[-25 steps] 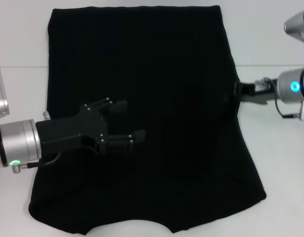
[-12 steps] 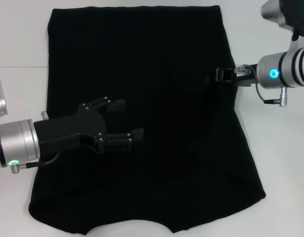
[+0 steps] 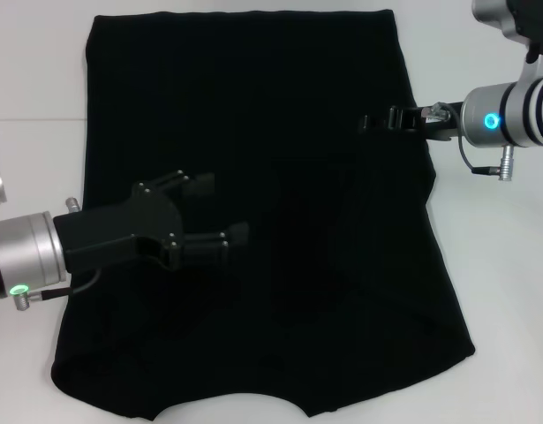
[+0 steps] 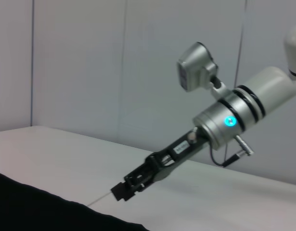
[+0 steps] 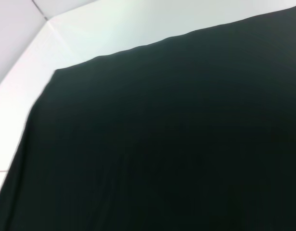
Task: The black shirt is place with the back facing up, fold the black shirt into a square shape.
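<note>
The black shirt (image 3: 280, 106) lies flat on the white table, plain side up, and takes up most of the head view. My left gripper (image 3: 222, 208) hovers open over the shirt's left middle with nothing between its fingers. My right gripper (image 3: 368, 122) reaches in from the right and is over the shirt just inside its right edge. From the left wrist view the right gripper (image 4: 120, 191) hangs above the shirt's (image 4: 37, 211) edge, apparently holding no cloth. In the right wrist view, the shirt (image 5: 162, 144) covers almost everything.
Bare white table (image 3: 501, 291) shows to the right of the shirt and in a narrow strip on the left (image 3: 33, 159). The shirt's neckline end (image 3: 236, 402) reaches the front of the view. A pale wall (image 4: 90, 62) stands behind the table.
My right gripper has moved from the shirt's right edge farther back and inward, over the cloth. My left gripper has drifted slightly to the left, still open.
</note>
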